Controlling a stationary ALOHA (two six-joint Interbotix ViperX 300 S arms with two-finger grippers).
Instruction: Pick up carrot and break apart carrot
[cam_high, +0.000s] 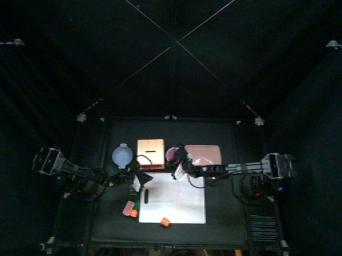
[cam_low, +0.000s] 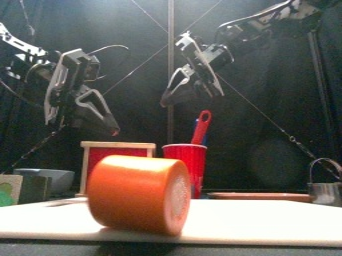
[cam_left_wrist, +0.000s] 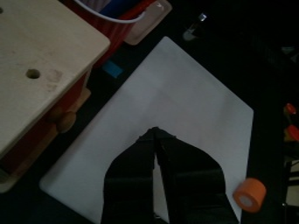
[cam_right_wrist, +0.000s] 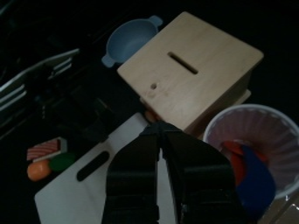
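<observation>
The carrot (cam_low: 138, 193), a stubby bright-orange cylinder, lies at the front edge of the white board (cam_high: 181, 195); from above the carrot (cam_high: 163, 221) is a small orange spot. Both grippers hang well above the board's far half and hold nothing. My left gripper (cam_left_wrist: 156, 133) has its jaws together over bare white board (cam_left_wrist: 176, 105); it also shows as the left gripper (cam_low: 104, 122) in the front view. My right gripper (cam_right_wrist: 158, 127) is shut too, up near the wooden box (cam_right_wrist: 193, 70). An orange stub (cam_left_wrist: 249, 194) lies just off the board; I cannot tell if it is the carrot.
A reddish-orange block (cam_right_wrist: 38, 168) and a red-striped piece (cam_right_wrist: 45, 150) lie beside the board's handle end. Behind the board stand the wooden box (cam_high: 151, 152), a red cup (cam_low: 187, 162) holding a utensil, and a grey-blue bowl (cam_right_wrist: 128, 39). A metal pot (cam_low: 325, 185) sits at the right.
</observation>
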